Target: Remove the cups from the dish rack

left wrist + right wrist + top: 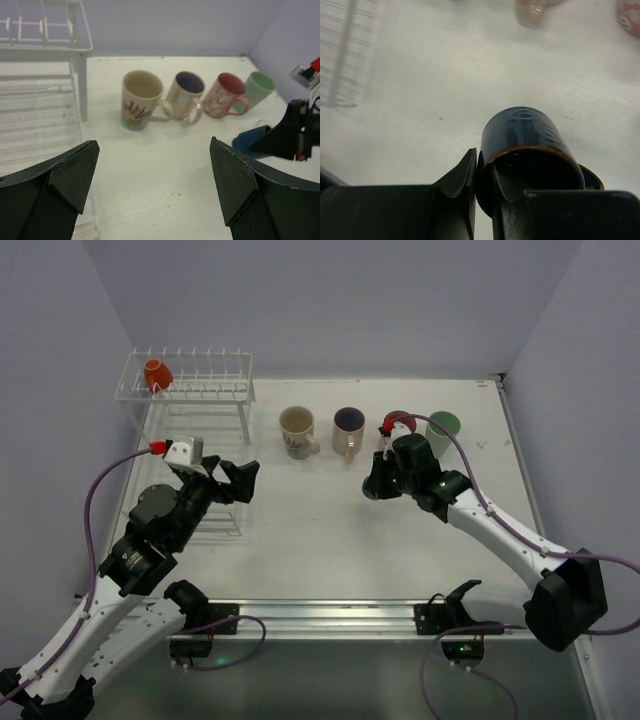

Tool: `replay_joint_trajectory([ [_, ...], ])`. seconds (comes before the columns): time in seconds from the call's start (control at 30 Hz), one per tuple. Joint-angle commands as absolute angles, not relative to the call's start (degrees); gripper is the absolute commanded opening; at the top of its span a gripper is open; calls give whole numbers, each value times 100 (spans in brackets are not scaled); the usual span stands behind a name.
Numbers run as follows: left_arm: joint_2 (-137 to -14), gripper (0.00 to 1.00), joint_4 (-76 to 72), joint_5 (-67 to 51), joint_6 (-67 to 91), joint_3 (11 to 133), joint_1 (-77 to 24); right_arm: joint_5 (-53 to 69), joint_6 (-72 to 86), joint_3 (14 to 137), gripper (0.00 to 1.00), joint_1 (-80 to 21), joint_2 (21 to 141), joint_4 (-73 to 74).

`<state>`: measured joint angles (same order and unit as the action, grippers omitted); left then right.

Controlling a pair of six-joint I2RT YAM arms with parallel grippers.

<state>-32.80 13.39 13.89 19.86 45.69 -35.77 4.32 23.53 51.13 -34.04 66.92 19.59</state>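
Note:
The dish rack (190, 390) stands at the far left, with the small orange cup (156, 373) on its upper shelf. The cream (297, 430), purple-inside (348, 430), pink (400, 422) and green (443, 426) cups stand in a row on the table. My right gripper (482, 177) is shut on the rim of the dark blue cup (530, 140), one finger inside and one outside, held up clear of the table in front of the pink cup. My left gripper (155, 175) is open and empty beside the rack's lower tray (40, 125). It faces the row of cups, led by the cream cup (141, 97).
The right arm (295, 135) and the blue cup (250, 142) show at the right of the left wrist view. The rack's lower tray (205, 480) reaches toward the left gripper (235, 480). Grey walls enclose the table on three sides.

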Motion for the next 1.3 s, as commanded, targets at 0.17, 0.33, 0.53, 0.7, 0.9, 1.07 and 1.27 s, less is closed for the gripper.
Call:
replay_joint_trajectory([
  [0.17, -3024, 100, 1925, 1908, 1283, 4325, -3586, -993, 1486, 6257, 0, -3059, 8225, 2970],
  [0.33, -2971, 100, 1943, 1863, 1213, 4289, -3586, -958, 1327, 6556, 0, -3059, 8963, 2936],
  [0.53, -2935, 100, 1925, 1925, 1187, 4263, -3577, -739, 1275, 6680, 0, -3059, 9325, 2795],
  [0.7, -3006, 100, 1925, 1934, 1187, 4263, -3542, -510, 1292, 6539, 2, -3059, 9422, 2637],
  [0.9, -3102, 100, 1907, 1995, 1230, 4280, -3524, -483, 1327, 6469, 20, -3059, 9352, 2610],
  [1.07, -3225, 100, 1881, 2039, 1309, 4324, -3524, -448, 1371, 6451, 30, -3059, 9106, 2637],
  [1.27, -3532, 100, 1749, 2188, 1450, 4709, -3516, -492, 1459, 6530, 58, -3067, 8430, 2786],
])
